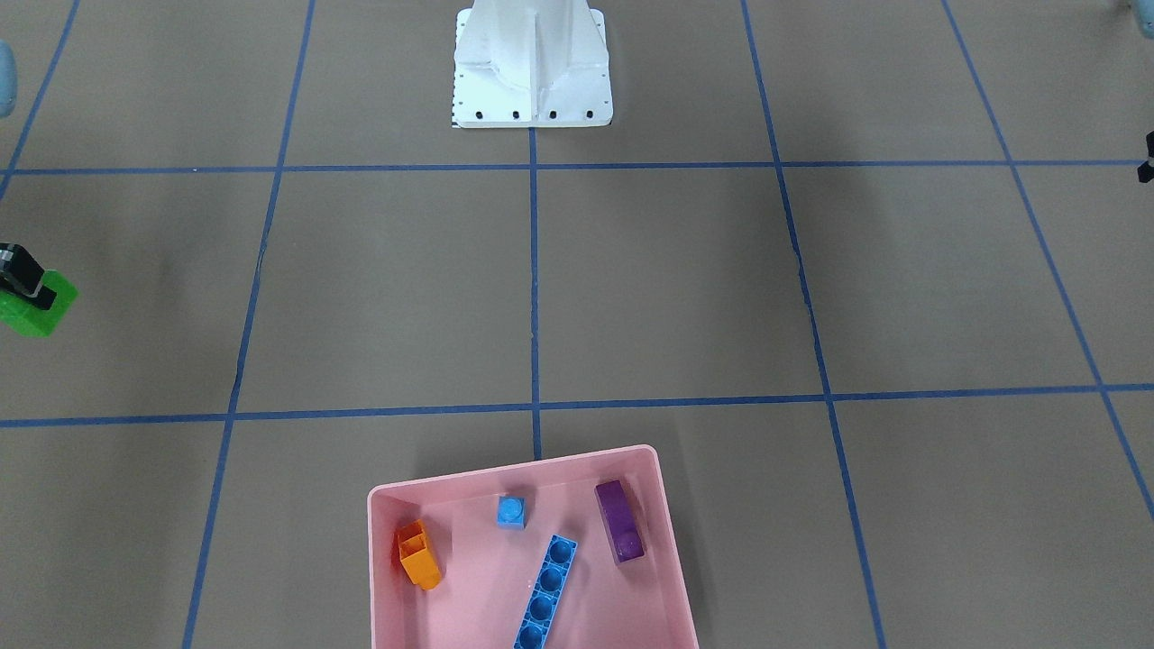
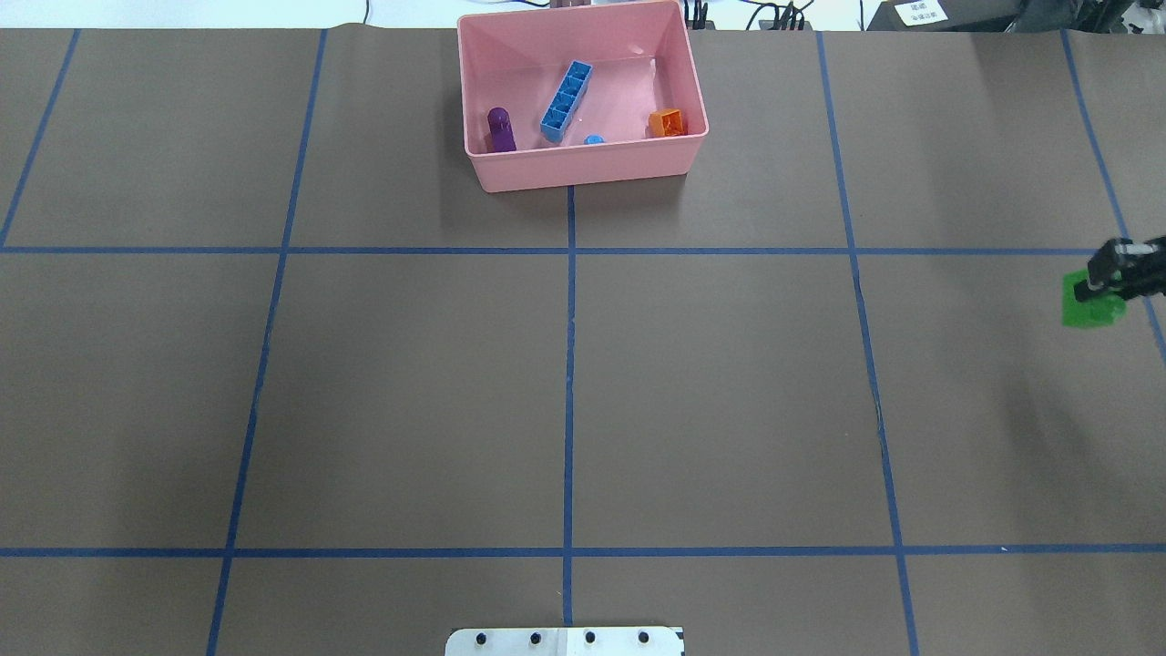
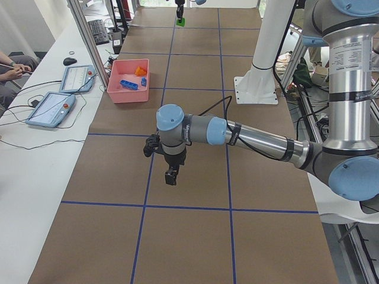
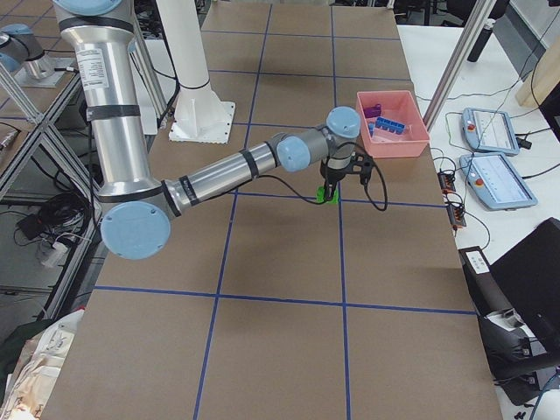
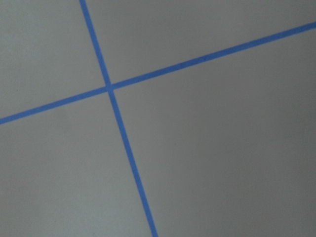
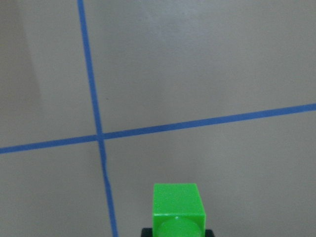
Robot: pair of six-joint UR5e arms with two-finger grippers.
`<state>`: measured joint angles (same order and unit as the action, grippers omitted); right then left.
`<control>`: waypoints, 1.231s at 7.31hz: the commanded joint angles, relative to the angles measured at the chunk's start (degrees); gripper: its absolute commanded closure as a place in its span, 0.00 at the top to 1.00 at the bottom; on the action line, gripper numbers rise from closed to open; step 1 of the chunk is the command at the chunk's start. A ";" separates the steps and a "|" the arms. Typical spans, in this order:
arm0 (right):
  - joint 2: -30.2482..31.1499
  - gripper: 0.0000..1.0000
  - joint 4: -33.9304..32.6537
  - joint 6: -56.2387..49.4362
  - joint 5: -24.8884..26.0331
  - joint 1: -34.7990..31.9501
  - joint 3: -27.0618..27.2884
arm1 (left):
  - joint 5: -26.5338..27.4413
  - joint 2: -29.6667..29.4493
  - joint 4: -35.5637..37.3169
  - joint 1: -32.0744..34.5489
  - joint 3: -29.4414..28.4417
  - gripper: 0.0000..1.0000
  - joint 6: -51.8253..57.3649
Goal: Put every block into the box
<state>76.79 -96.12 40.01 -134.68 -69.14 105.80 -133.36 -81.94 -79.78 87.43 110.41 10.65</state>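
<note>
The pink box (image 2: 583,169) stands at the table's far middle, but at the near middle in the front view (image 1: 372,577). In it lie the orange block (image 2: 668,122), the small blue block (image 2: 593,139), the purple block (image 2: 500,129) and the long blue block (image 2: 566,101). My right gripper (image 2: 1093,287) is at the table's far right edge, shut on the green block (image 2: 1093,312), which also shows in the right wrist view (image 6: 177,205) and the front view (image 1: 38,308). My left gripper (image 3: 172,176) hangs over bare table and shows only in the left side view, open and empty.
The white robot base (image 1: 532,81) stands at the near middle edge (image 2: 565,642). Blue tape lines divide the brown table into squares. Tablets and cables lie on the side bench (image 3: 56,103) beyond the box.
</note>
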 commanded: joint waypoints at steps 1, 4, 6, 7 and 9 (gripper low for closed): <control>-16.60 0.00 -17.45 0.16 1.08 1.72 -1.90 | -4.35 3.71 -0.02 5.97 -0.11 1.00 2.80; -35.70 0.00 -22.09 1.56 1.88 4.26 -17.68 | -4.98 4.07 -0.11 7.23 0.51 1.00 2.62; -47.56 0.00 -21.57 4.45 3.72 6.02 -31.47 | -4.98 4.07 -0.11 7.23 0.51 1.00 2.71; -49.88 0.00 -19.74 5.25 4.16 6.64 -35.19 | -4.98 4.07 -0.11 7.23 0.51 1.00 2.71; -52.86 0.00 -3.12 16.44 4.78 9.36 -45.36 | -4.98 4.07 -0.11 7.23 0.51 1.00 2.71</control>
<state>26.55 -109.28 49.67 -130.48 -61.63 67.63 -138.34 -77.87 -79.89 94.70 110.92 13.36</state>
